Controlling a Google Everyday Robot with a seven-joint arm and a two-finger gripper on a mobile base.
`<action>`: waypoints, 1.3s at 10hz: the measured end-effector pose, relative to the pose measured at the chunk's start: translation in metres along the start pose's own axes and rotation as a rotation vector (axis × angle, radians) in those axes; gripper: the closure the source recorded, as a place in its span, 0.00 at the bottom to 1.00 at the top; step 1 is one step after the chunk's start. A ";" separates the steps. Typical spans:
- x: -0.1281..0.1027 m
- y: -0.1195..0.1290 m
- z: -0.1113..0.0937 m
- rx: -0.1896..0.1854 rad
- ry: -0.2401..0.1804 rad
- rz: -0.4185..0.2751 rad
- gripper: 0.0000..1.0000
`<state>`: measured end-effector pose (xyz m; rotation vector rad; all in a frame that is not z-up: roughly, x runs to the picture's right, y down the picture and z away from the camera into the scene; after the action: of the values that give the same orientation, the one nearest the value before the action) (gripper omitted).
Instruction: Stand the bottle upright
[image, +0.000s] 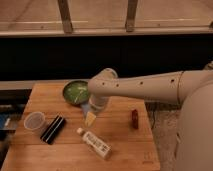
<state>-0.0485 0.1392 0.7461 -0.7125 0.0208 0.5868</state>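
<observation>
The bottle is small, slim and whitish, with a white cap and a pale label with dark print. It lies on its side near the front of the wooden table, cap pointing to the back left. My gripper hangs from the pale arm over the middle of the table. It is just behind and above the bottle's cap end and is apart from the bottle. I see nothing held in it.
A green bowl stands behind the gripper. A small blue object is partly hidden by the arm. A clear plastic cup and a black rectangular bar are at the left. A small red object is at the right.
</observation>
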 end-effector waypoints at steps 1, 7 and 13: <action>-0.001 0.001 0.000 0.000 -0.001 -0.002 0.20; -0.029 0.024 0.031 -0.048 0.037 -0.044 0.20; -0.035 0.043 0.050 -0.075 0.072 -0.058 0.20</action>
<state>-0.1088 0.1784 0.7653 -0.8049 0.0452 0.5079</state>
